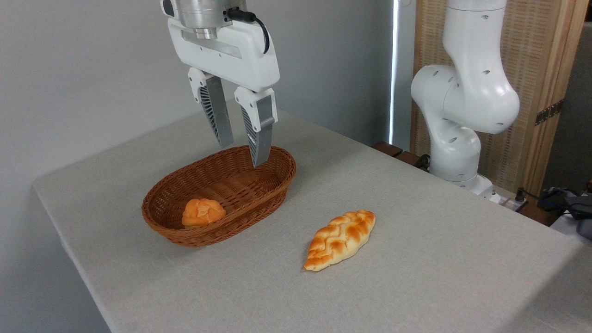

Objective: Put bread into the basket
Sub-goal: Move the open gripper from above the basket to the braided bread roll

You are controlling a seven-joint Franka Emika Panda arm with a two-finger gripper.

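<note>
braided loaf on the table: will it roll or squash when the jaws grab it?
The bread lies flat and long with pointed ends, so it probably slides or pivots rather than rolls. Its glazed top looks bumpy but shiny, possibly a bit slippery. Soft or rigid cannot be told from the picture. The gripper hangs open over the basket, so nothing is being tested now.

Bright, even, sharp view; daylight streaks through a window gap (393, 69) behind the table (416, 259), where the basket (259, 203) casts soft shadow
</note>
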